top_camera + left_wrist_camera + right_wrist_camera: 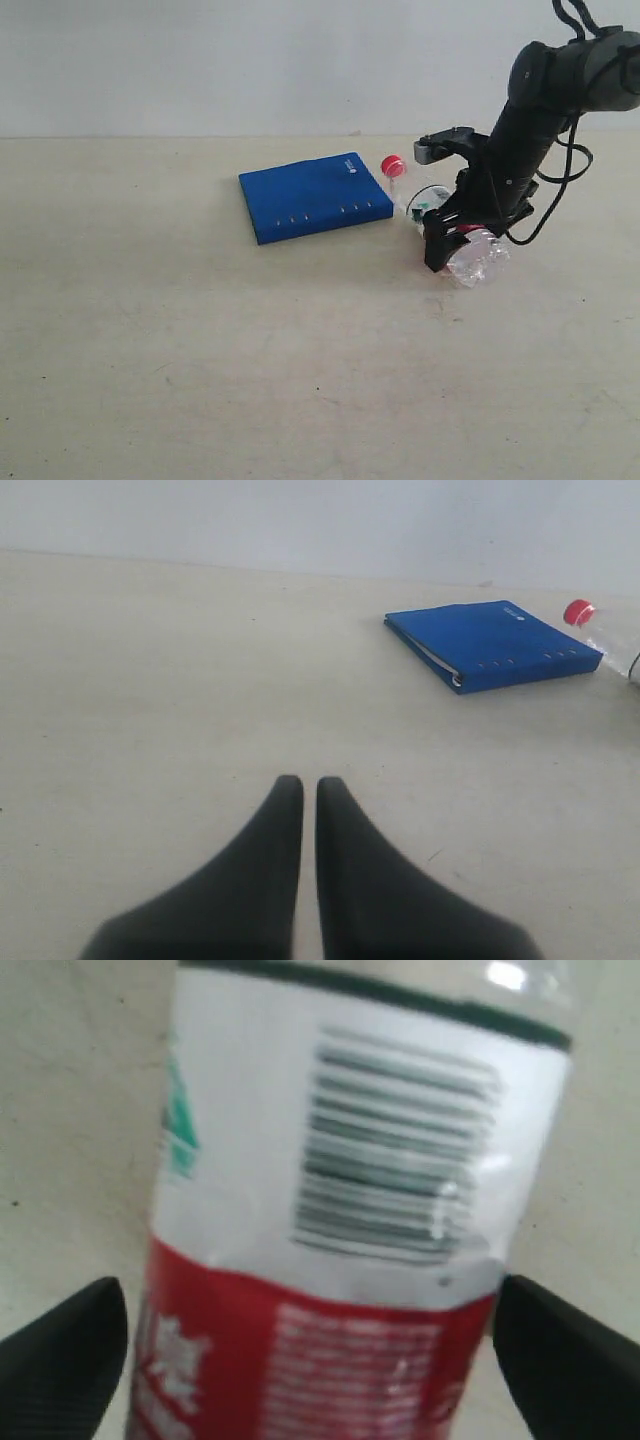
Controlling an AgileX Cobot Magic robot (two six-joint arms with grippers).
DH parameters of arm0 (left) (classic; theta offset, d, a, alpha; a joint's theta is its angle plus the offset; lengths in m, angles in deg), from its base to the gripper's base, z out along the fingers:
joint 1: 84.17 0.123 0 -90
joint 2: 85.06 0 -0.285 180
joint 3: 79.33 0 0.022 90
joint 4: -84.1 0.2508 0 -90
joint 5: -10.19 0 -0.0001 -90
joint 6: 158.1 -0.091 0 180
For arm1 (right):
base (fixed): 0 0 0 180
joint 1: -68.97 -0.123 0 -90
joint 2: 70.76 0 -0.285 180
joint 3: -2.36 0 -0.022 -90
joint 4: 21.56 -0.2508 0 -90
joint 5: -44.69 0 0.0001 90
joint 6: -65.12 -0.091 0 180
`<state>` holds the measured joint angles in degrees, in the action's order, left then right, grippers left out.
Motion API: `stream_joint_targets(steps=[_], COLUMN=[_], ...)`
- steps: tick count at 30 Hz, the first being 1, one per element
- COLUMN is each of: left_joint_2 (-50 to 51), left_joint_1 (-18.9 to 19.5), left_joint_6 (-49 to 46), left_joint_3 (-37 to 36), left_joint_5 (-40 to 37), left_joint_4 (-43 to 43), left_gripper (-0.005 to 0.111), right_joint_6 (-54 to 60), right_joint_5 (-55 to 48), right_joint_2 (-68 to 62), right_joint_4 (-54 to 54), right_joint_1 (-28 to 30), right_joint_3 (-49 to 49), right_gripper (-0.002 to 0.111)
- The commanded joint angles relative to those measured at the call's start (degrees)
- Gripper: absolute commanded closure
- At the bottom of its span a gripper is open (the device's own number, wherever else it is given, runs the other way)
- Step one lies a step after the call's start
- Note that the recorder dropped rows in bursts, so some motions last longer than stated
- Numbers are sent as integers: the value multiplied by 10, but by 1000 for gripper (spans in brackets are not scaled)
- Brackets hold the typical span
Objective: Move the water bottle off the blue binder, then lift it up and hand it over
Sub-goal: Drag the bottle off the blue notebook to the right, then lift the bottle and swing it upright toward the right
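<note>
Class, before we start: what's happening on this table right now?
The right gripper straddles the bottle with its jaws open. The bottle lies on its side on the table beside the binder, not on it. The binder lies flat, not yet lifted. The left gripper is shut and empty, away from both.

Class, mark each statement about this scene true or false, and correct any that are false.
1. The water bottle stands upright on the blue binder. False: it lies on its side on the table, beside the binder.
2. The left end effector is shut and holds nothing. True.
3. The right end effector is open, with one finger on each side of the bottle. True.
4. The bottle's cap is green. False: it is red.
5. The binder lies flat and closed. True.
</note>
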<state>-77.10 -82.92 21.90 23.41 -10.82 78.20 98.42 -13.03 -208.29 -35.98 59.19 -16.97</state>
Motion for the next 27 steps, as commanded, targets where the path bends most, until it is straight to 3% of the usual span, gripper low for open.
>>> stream_joint_targets(steps=[1,5,14,22,24,27], left_joint_2=[-2,-2,-2,-2,-2,-2], left_joint_1=[-5,-5,-5,-5,-5,-5], left_joint_6=[0,0,0,0,0,0], left_joint_3=[0,0,0,0,0,0], left_joint_5=[3,3,3,3,3,3], left_joint_4=[-3,-3,-3,-3,-3,-3], left_gripper=[102,102,102,102,102,102], right_joint_6=[-4,-3,-50,-58,-58,-58], right_joint_5=[-48,-46,115,133,126,122], right_joint_2=[7,31,16,-42,-56,-68], right_joint_4=[-2,-3,-73,-140,-152,-171], right_joint_1=[0,0,0,0,0,0], right_joint_3=[4,-1,-53,-77,-77,-77], right_gripper=[17,17,17,17,25,49])
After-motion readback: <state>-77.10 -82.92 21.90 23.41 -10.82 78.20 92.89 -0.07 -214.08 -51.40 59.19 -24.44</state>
